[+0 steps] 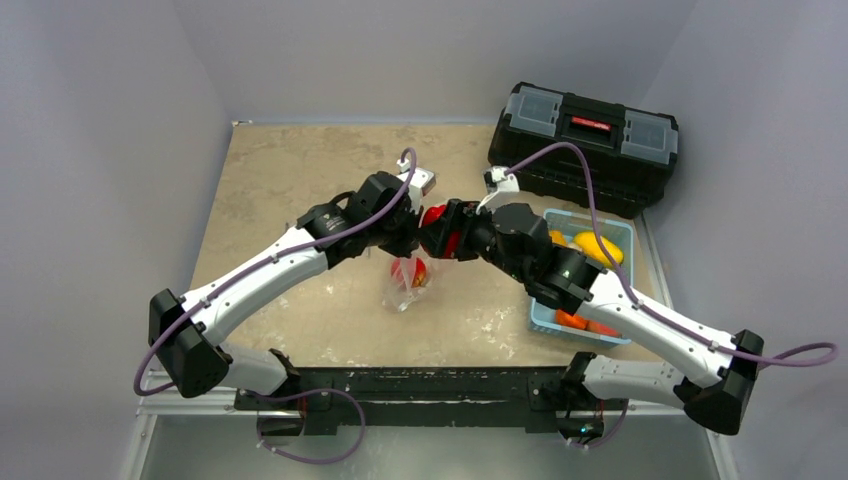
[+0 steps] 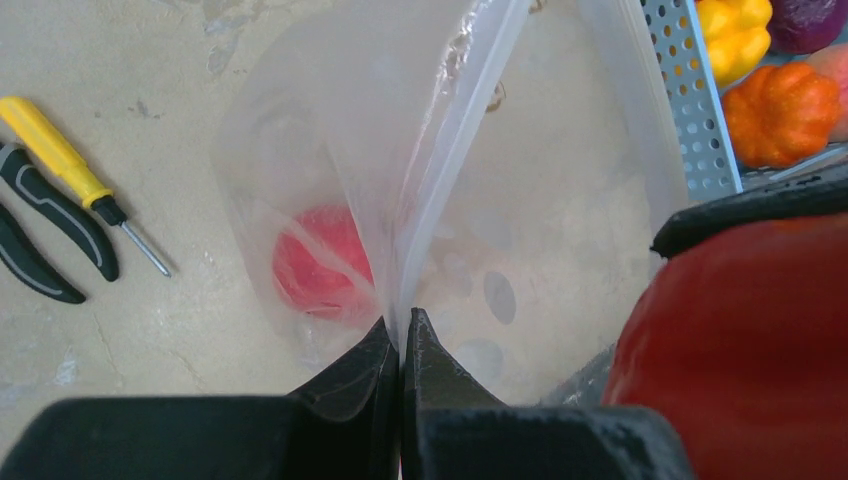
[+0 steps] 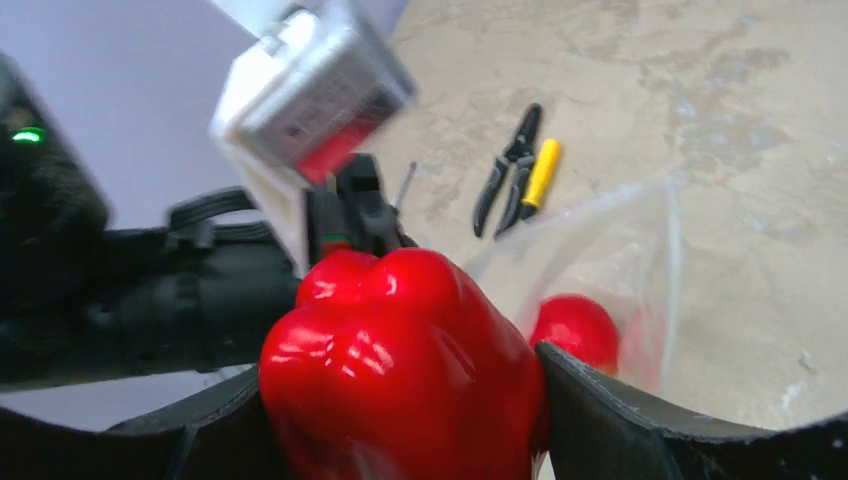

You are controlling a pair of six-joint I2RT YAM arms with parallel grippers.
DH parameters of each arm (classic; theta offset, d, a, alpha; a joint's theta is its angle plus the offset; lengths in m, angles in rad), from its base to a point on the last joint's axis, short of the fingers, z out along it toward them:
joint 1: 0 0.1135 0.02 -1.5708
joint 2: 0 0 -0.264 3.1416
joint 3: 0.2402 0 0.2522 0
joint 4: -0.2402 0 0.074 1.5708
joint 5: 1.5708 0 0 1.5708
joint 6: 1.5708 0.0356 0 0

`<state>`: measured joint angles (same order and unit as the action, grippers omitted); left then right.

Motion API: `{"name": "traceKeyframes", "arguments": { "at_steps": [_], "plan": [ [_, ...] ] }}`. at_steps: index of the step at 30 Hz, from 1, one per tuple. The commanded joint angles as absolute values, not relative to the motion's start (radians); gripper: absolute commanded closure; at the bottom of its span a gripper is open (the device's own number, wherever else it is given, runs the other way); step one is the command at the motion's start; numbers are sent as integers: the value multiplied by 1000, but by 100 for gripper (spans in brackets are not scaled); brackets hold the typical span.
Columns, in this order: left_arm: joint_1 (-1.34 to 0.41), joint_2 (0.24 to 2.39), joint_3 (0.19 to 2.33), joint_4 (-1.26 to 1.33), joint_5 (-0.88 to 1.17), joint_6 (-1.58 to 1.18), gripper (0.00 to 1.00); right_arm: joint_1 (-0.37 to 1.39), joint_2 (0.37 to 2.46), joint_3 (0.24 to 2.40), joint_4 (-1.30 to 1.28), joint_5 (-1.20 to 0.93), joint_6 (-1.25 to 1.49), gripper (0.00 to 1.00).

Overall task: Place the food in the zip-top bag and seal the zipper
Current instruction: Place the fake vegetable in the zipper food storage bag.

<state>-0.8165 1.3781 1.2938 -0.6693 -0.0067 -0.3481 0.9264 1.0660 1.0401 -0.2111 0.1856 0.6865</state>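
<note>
At zip-top bag (image 2: 560,220) mouth, red pepper (image 3: 400,370) gripped

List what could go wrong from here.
The left gripper pinches just one edge of the zip-top bag, so the mouth may sag; the wide red pepper in the right gripper may catch the rim and fall outside. Landing, it could tug the thin film out of that pinch.

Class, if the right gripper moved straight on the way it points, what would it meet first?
Likely the open mouth of the clear crinkly plastic bag, though depth is unclear.
</note>
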Motion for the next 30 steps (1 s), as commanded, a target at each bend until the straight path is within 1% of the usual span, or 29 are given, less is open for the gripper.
{"name": "traceKeyframes", "arguments": {
  "at_steps": [1,3,4,5,8,10,11,12,13,14,19,25,30],
  "plan": [
    [-821,1355,1302,-635,4,-336,100,927,1140,1079,-333,390,777,78],
    [-821,1350,1301,-635,3,-336,100,927,1153,1056,-324,395,784,76],
    [-821,1349,1301,-633,3,-335,100,927,1157,1046,-318,389,784,73],
    [-821,1347,1300,-633,3,-335,100,926,1162,1038,-310,379,784,68],
    [-819,1346,1299,-631,3,-336,100,926,1179,1036,-305,358,780,46],
    [-820,1347,1299,-629,3,-336,100,927,1194,1055,-334,367,779,33],
    [-819,1346,1299,-630,3,-337,100,927,1201,1065,-352,376,778,24],
    [-819,1346,1300,-631,3,-337,100,927,1206,1073,-368,386,779,20],
    [-820,1345,1298,-630,3,-336,100,927,1216,1084,-387,385,779,13],
    [-819,1345,1298,-630,3,-336,100,927,1224,1094,-404,378,779,11],
    [-818,1347,1298,-629,3,-337,100,927,1241,1127,-482,414,761,1],
    [-818,1351,1298,-631,3,-337,100,926,1179,1144,-511,403,729,1],
    [-818,1360,1301,-635,4,-337,100,927,1095,1191,-597,462,681,2]
  ]
}}
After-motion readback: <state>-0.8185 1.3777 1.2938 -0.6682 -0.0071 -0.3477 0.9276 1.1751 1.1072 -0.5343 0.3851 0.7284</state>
